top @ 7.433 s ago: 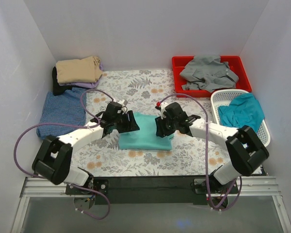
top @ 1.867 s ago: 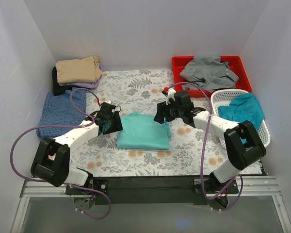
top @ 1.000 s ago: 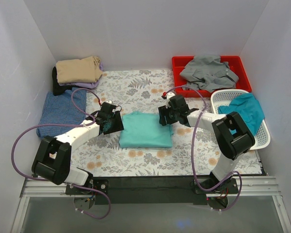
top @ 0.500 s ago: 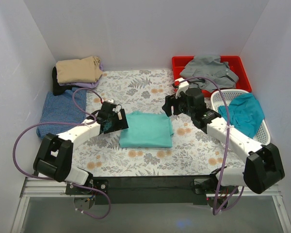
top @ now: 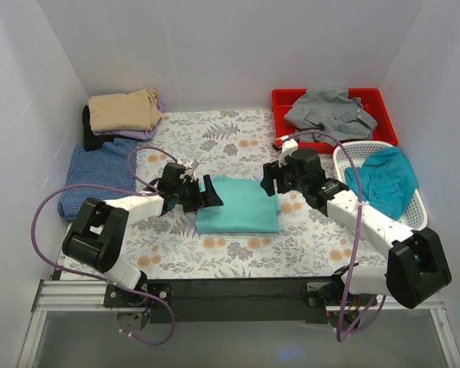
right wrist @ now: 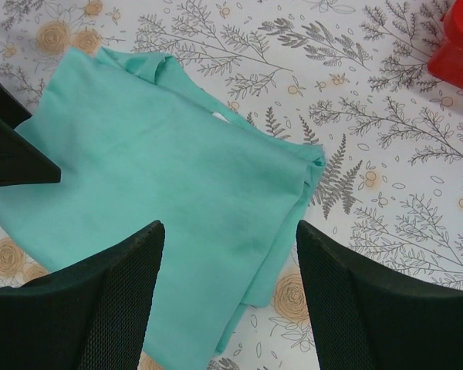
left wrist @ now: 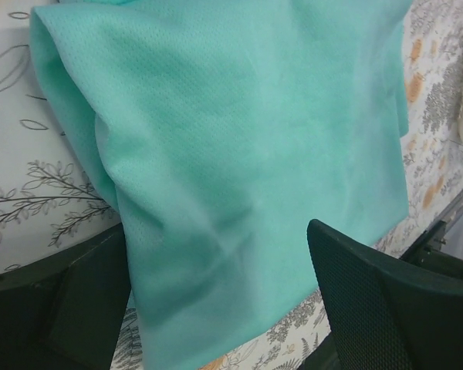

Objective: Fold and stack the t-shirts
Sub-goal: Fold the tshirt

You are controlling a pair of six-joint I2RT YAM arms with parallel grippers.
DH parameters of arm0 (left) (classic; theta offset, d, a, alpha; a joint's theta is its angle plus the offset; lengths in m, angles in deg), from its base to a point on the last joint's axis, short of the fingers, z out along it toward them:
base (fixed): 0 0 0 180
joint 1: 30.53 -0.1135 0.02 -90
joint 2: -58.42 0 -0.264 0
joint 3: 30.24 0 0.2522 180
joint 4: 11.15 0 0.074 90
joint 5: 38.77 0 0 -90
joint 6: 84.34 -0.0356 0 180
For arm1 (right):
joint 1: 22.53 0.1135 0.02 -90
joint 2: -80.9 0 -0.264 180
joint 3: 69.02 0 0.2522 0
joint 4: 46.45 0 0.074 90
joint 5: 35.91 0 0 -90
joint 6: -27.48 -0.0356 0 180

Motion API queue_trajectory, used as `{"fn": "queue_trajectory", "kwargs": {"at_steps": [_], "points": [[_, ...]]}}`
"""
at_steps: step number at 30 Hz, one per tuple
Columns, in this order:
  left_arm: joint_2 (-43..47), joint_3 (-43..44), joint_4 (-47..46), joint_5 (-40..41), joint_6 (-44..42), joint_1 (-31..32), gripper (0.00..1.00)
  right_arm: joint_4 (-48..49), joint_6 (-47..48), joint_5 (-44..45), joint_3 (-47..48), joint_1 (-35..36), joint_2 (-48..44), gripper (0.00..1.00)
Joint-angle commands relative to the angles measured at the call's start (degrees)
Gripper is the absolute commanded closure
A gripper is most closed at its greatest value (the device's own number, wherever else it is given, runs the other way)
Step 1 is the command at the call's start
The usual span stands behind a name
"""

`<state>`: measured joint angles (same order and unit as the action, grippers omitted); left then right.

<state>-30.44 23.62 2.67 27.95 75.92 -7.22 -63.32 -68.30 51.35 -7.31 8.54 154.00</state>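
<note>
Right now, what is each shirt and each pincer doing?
mint green t-shirt, folded, lying flat.
left pincer, open, at its left edge.
right pincer, open, by its right edge.
tan t-shirt, folded, on top of the pile.
blue t-shirt, lying flat beside the pile.
grey t-shirt, crumpled in the red bin.
teal t-shirt, crumpled in the white basket.

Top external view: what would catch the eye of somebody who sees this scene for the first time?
The folded mint green t-shirt in the middle of the flowered table stands out first, with the open left gripper at its left edge and the open right gripper at its far right corner. Next comes the red bin at the far right, with a crumpled grey t-shirt in it.
</note>
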Motion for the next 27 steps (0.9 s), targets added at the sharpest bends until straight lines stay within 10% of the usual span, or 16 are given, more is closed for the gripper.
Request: {"fn": "queue_trajectory", "kwargs": {"at_steps": [1,11,14,18,27], "points": [[-3.0,-2.6,0.5,-4.8,-0.5,-0.1,0.13,0.7,0.0,0.4,-1.1,-0.4,-1.4,0.25],[-12.3,-3.4,-10.9,-15.7,2.8,0.4,0.15,0.7,-1.1,0.6,-2.9,-0.4,0.3,0.26],[-15.9,-2.1,-15.2,-18.4,4.5,0.5,0.41,0.7,-1.1,1.2,-3.2,-0.4,-0.1,0.26],[-22.8,0.6,-19.6,-19.8,6.4,0.6,1.0,0.7,-1.3,2.2,-4.4,-0.5,-1.0,0.26],[-26.3,5.6,-25.0,-22.8,8.8,0.9,1.0,0.2,-0.7,4.4,-5.0,-1.3,-0.9,0.26]]}}
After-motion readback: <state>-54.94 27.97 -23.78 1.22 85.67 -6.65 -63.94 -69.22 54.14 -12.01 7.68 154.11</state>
